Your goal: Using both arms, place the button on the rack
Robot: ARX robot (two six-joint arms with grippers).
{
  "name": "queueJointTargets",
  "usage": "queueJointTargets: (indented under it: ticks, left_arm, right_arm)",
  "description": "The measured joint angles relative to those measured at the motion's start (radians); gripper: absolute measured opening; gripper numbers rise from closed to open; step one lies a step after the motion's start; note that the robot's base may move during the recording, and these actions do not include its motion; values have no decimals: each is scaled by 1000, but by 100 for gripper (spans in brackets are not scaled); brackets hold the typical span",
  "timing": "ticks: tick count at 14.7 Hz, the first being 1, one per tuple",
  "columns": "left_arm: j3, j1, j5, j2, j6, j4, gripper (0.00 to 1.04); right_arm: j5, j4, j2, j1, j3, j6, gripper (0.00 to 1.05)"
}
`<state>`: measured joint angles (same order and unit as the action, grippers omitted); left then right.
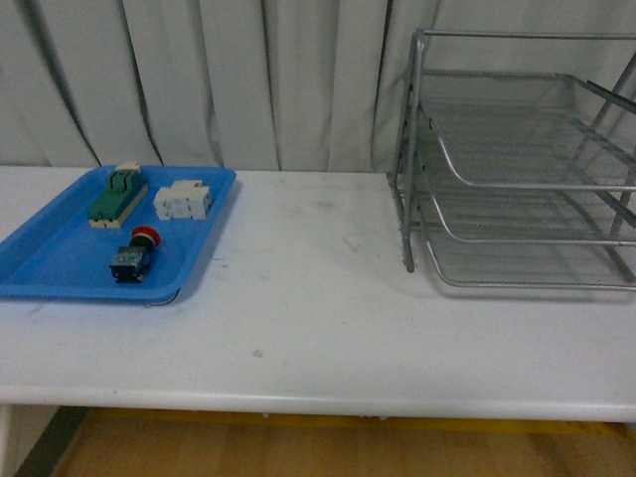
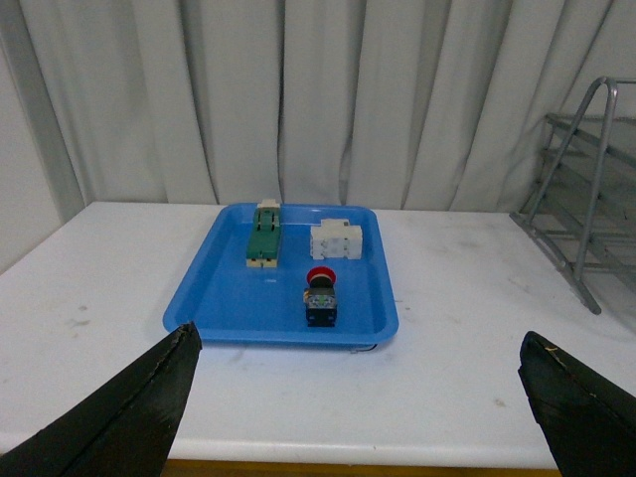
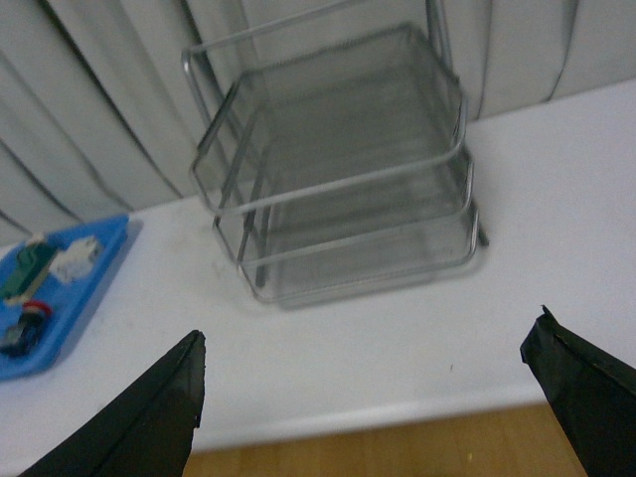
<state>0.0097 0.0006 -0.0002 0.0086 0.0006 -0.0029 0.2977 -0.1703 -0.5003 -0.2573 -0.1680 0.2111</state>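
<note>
The button (image 1: 134, 255) (image 2: 320, 295) (image 3: 22, 328), red cap on a black and blue body, lies in the blue tray (image 1: 60, 260) (image 2: 229, 298) on the table's left side. On the right of the table stands the silver wire-mesh rack (image 1: 517, 169) (image 3: 338, 169) (image 2: 581, 189). Neither arm shows in the front view. My left gripper (image 2: 360, 348) is open and empty, held back near the table's front edge, well short of the tray. My right gripper (image 3: 366, 343) is open and empty too, over the front edge facing the rack.
Behind the button in the tray lie a green and cream switch (image 1: 117, 196) (image 2: 263, 243) and a white block component (image 1: 183, 201) (image 2: 336, 239). White curtains (image 1: 199, 79) hang behind the white table (image 1: 318, 318). Wooden floor (image 1: 298, 447) shows below the front edge.
</note>
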Motion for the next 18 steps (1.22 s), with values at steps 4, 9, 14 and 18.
queueJointTargets:
  ticks: [4, 9, 14, 18]
  left_arm:
    - [0, 0, 0, 0, 0, 0, 98]
    - [0, 0, 0, 0, 0, 0, 98]
    - [0, 0, 0, 0, 0, -1, 98]
    - [0, 0, 0, 0, 0, -1, 98]
  right_arm:
    - [-82, -413, -541, 3, -230, -45, 98]
    - [-140, -472, -1218, 64, -599, 107, 98]
    - [42, -1015, -1361, 101, -468, 845, 98]
    - [56, -1119, -1430, 100, -453, 1058, 98]
